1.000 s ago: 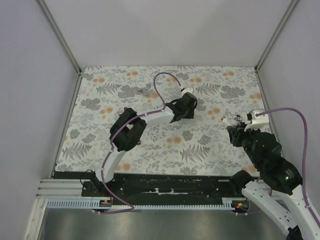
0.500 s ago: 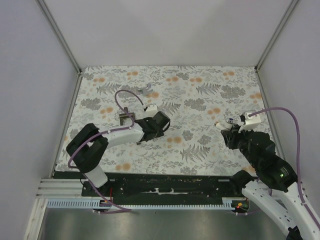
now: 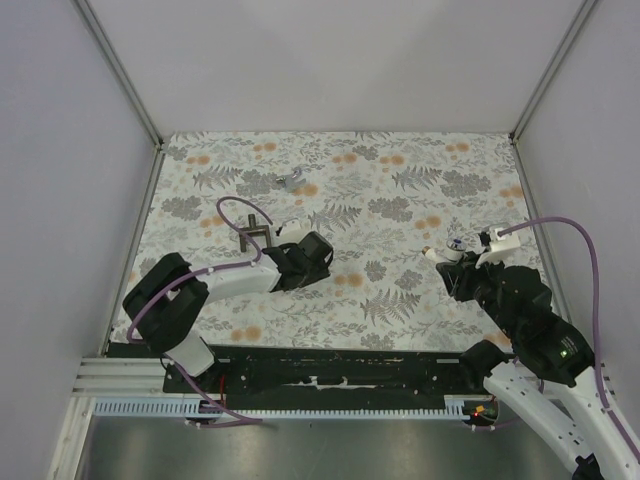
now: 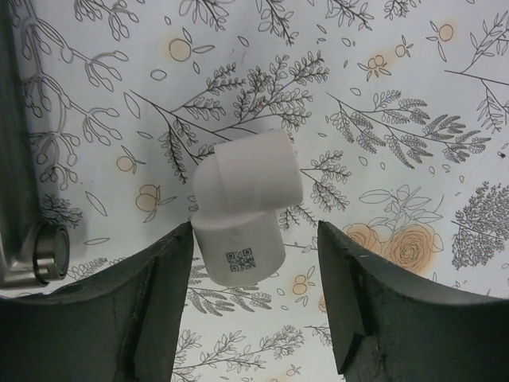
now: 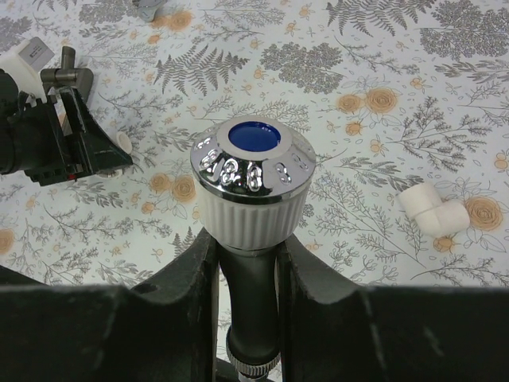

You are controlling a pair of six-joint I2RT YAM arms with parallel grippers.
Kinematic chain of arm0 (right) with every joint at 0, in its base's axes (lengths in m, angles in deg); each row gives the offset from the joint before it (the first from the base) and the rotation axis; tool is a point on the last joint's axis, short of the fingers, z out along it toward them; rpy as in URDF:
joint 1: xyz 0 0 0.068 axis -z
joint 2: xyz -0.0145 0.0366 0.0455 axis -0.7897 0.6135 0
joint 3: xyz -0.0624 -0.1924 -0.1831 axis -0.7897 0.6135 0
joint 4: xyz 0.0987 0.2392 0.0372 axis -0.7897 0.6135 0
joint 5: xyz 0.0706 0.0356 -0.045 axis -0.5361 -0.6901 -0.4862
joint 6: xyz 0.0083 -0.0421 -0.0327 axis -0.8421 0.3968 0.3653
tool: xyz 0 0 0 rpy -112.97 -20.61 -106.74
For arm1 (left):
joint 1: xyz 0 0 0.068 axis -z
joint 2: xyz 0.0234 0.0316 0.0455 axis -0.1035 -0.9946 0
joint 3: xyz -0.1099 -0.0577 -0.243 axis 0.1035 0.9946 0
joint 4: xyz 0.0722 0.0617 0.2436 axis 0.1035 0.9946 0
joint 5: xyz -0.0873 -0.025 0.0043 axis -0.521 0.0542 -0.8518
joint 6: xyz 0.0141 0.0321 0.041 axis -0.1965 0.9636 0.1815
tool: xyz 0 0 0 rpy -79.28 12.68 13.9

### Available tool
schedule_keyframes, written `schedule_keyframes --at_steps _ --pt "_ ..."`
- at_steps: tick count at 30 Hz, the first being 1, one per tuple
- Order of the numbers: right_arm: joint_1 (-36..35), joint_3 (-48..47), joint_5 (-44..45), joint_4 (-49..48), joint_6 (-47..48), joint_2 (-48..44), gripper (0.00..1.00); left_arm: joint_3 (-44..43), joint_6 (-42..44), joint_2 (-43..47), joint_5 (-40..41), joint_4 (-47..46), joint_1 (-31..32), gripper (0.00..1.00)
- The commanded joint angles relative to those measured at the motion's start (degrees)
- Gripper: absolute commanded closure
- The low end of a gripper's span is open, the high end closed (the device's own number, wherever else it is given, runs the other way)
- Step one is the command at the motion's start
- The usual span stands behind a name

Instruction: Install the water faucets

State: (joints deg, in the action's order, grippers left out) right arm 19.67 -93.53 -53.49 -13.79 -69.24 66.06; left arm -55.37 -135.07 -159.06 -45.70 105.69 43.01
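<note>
My right gripper (image 5: 249, 255) is shut on the dark stem of a water faucet (image 5: 251, 179), which has a white ribbed knob, a chrome cap and a blue centre. In the top view this faucet (image 3: 447, 247) is held above the right side of the table by the right gripper (image 3: 457, 260). My left gripper (image 4: 254, 235) is open around a white elbow fitting (image 4: 242, 203) with a small printed code. The left finger (image 4: 159, 278) is close against it and the right finger stands apart. In the top view the left gripper (image 3: 322, 257) is low at the table's centre-left.
A dark T-shaped metal tool (image 3: 256, 228) lies just behind the left wrist, also seen as the tool (image 5: 67, 78). A tiny grey metal piece (image 3: 292, 181) lies farther back. Another white elbow fitting (image 5: 433, 211) lies on the flowered cloth (image 3: 400, 290). Walls close in on three sides.
The left arm swung from the far middle back toward the near left, came in beside the T-shaped tool, and its jaws widened around the white elbow. The right gripper with the faucet shifted slightly left.
</note>
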Motion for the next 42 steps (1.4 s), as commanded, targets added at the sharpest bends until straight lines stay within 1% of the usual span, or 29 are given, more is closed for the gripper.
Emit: schedule_keyframes --at_steps 1,7,11,14,18,20,21,23,25,30,34,39,42 --pt "0.06 0.24 -1.33 -3.26 -0.73 -0.79 1.0 0.12 -5.61 1.92 -2.49 -3.36 1.32 0.29" --pt "-0.03 0.5 -2.3 -3.26 -0.64 -0.97 1.0 -5.06 -5.7 -0.19 -5.05 -4.24 4.13 0.26" --pt "-0.03 0.41 -2.56 -3.17 -0.55 -1.32 1.0 -6.03 -6.05 1.56 -4.87 -2.58 5.28 0.23" --pt "-0.03 -0.11 -2.48 -2.65 -0.64 -1.58 1.0 -4.89 -5.88 5.33 -2.86 1.63 5.28 0.21" --pt "-0.12 -0.47 -2.56 -1.86 -0.64 -1.85 1.0 -3.66 -3.52 11.31 3.38 9.8 4.76 0.16" --pt "-0.03 -0.64 -2.83 -1.68 -0.64 -1.76 1.0 -4.27 -0.97 12.55 3.22 12.44 2.83 0.18" --pt "-0.12 -0.64 -3.0 -1.68 -0.73 -1.76 1.0 -4.79 1.22 12.64 1.13 13.07 0.99 0.18" --pt "-0.12 -0.55 -3.44 -1.77 -0.82 -1.24 1.0 -7.33 5.44 10.89 -4.5 14.64 -2.79 0.19" --pt "-0.03 -0.73 -3.79 -1.77 -1.08 -0.62 1.0 -11.37 11.32 7.82 -7.93 16.49 -4.64 0.2" --pt "-0.03 -1.17 -4.84 -1.68 -1.96 1.05 1.0 -24.38 22.84 -4.04 -11.46 27.74 -5.35 0.2" --pt "-0.03 -0.99 -6.34 -1.59 -2.4 1.84 1.0 -30.45 26.46 -10.64 -12.52 30.91 -5.97 0.2" --pt "-0.03 -0.99 -7.13 -1.33 -2.4 2.28 1.0 -36.08 28.75 -17.4 -11.11 33.37 -7.02 0.24" --pt "-0.03 -0.99 -7.22 -1.15 -2.4 2.55 1.0 -38.54 30.33 -19.78 -11.2 33.81 -7.29 0.28"
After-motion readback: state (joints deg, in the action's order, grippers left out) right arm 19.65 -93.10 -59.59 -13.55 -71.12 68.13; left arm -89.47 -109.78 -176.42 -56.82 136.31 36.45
